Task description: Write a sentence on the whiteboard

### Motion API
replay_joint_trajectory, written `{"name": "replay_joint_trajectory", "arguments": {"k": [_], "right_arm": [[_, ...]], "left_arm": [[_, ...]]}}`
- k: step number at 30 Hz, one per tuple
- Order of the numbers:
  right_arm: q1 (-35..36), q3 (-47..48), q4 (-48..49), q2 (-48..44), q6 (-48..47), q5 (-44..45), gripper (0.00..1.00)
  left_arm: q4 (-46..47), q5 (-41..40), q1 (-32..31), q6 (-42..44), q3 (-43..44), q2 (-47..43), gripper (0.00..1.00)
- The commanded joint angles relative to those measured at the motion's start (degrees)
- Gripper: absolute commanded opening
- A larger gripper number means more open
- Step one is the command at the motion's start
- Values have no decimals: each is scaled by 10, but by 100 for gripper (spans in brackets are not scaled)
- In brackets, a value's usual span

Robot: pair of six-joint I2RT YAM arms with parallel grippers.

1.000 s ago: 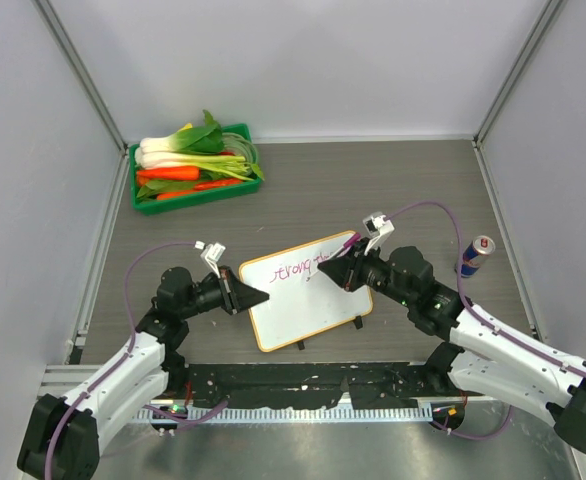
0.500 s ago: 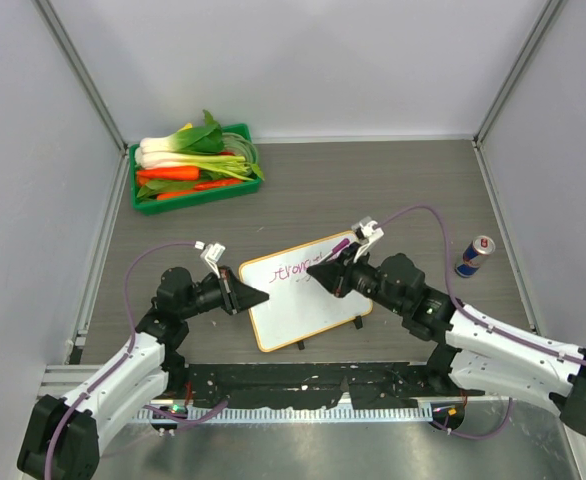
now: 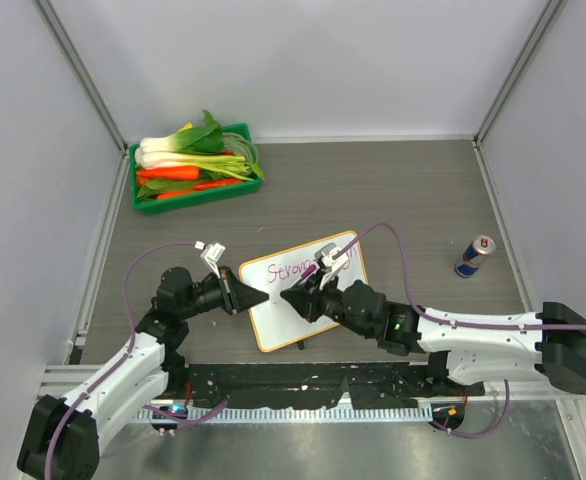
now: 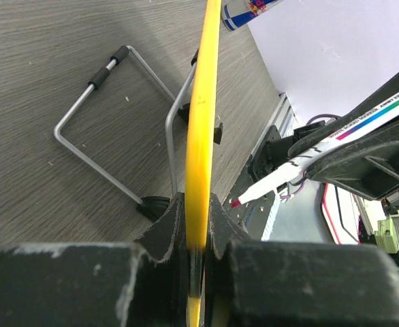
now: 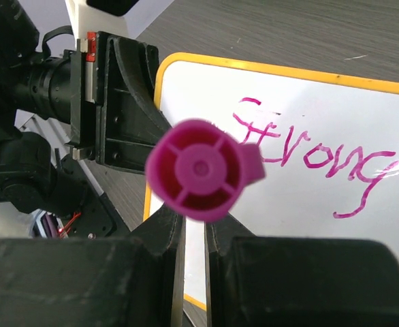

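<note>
The whiteboard stands tilted on its wire stand, and my left gripper is shut on its yellow left edge. The sentence shows as a pink "Strong" along the top; more pink letters show further right, past my right gripper. My right gripper is shut on a pink marker and sits over the board's left part, below the word. In the left wrist view the marker tip is a short way off the board's face.
A green tray of carrots and leafy greens sits at the back left. A drink can stands to the right of the board. Grey walls close in on three sides.
My right arm has swung left across the board with the marker, from the right end of the written line to the left part under "Strong". The left arm and the board have stayed still.
</note>
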Motion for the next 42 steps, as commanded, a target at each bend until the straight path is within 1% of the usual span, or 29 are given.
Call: {"name": "replay_joint_trajectory", "arguments": {"k": [1,6,12,20,32,42], "right_arm": [[17,19,54,10,-12,94,1],[21,22,56,28,-11,116,1],[23,22,54,45,-10,121,1],[21,10,45,40,-3,113,1],[24,-11,33,35,21,72,1],[37,-11,27,34,25,73,1]], "left_arm": [[-63,-56,8,56,-11,2,0],[-64,-54,8,56,-12,1,0],[-63,-53,8,56,-12,1,0],[-59,-51,8,56,-12,5,0],[-53,-47,7,57,-11,13,0],[-53,-46,8,58,-10,13,0]]}}
